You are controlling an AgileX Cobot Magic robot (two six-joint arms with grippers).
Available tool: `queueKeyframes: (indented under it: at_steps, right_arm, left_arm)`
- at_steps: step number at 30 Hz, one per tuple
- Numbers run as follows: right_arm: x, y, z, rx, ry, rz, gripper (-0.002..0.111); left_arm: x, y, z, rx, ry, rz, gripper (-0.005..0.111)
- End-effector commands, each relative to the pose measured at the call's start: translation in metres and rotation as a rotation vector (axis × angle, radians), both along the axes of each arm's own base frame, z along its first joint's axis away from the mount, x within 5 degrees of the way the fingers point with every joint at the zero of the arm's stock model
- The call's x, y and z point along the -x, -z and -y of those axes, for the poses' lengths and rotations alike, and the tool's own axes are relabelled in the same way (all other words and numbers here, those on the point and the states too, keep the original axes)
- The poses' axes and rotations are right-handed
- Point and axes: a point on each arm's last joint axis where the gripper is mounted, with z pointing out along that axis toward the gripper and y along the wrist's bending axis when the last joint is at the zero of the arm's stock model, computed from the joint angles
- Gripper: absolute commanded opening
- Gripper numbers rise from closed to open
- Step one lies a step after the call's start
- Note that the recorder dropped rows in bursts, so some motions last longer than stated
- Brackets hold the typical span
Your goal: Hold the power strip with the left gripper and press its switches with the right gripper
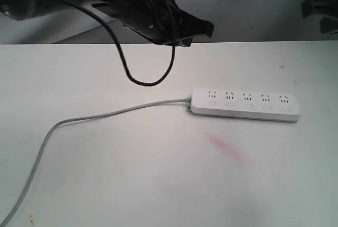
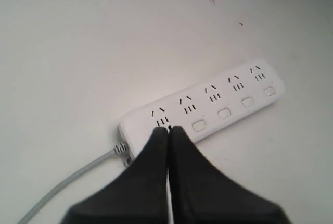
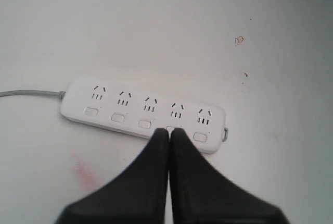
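From the table's (image 1: pixel 105 185) near left corner the cord (image 1: pixel 79 119) runs to the power strip (image 1: pixel 245 104), which lies flat toward the right edge with its switches (image 1: pixel 248 106) facing up, likely for pressing. Left gripper (image 2: pixel 168 133) and right gripper (image 3: pixel 169 131) hang unengaged by the far edge, fingers pressed together, empty. No container in sight

The strip (image 1: pixel 245 105) lies flat on the surface (image 1: pixel 105 185); its cord (image 1: pixel 105 114) trails left from the strip, a smear (image 1: pixel 227 148) just before it.
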Motion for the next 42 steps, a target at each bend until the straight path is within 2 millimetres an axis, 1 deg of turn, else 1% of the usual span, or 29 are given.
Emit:
queueKeyframes:
  at_steps: [1,4,8,13,19,25,28,30,33,37,41,42]
  right_arm:
    - [0.039,-0.007,0.012,-0.026,0.014,0.032,0.000]
    - [0.067,-0.009,0.020,-0.042,0.021,0.058,0.000]
    - [0.107,-0.012,0.032,-0.065,0.029,0.097,0.000]
    - [0.149,-0.013,0.044,-0.105,0.049,0.149,0.000]
    - [0.206,-0.008,0.060,-0.156,0.064,0.245,0.000]
    - [0.259,-0.001,0.075,-0.205,0.074,0.331,0.000]
    - [0.284,0.006,0.083,-0.219,0.071,0.374,0.000]
    - [0.297,0.011,0.086,-0.224,0.070,0.392,0.000]
    - [0.311,0.014,0.091,-0.237,0.072,0.451,0.000]
    - [0.309,0.016,0.091,-0.232,0.079,0.443,0.000]
    - [0.304,0.024,0.090,-0.242,0.095,0.406,0.000]
    - [0.301,0.028,0.089,-0.247,0.104,0.384,0.000]
  left_arm:
    - [0.027,-0.026,-0.018,0.023,-0.008,0.035,0.000]
    - [0.045,-0.042,-0.033,0.055,-0.033,0.073,0.000]
    - [0.071,-0.055,-0.055,0.090,-0.073,0.118,0.000]
    - [0.109,-0.063,-0.084,0.129,-0.096,0.172,0.000]
    - [0.157,-0.071,-0.119,0.177,-0.104,0.243,0.000]
    - [0.206,-0.075,-0.155,0.260,-0.119,0.354,0.000]
    - [0.227,-0.069,-0.171,0.303,-0.131,0.401,0.000]
    - [0.239,-0.061,-0.180,0.331,-0.150,0.411,0.000]
    - [0.254,-0.044,-0.194,0.343,-0.181,0.425,0.000]
    - [0.270,-0.021,-0.211,0.336,-0.231,0.442,0.000]
    - [0.281,-0.001,-0.228,0.289,-0.306,0.443,0.000]
    - [0.284,0.002,-0.234,0.276,-0.335,0.453,0.000]
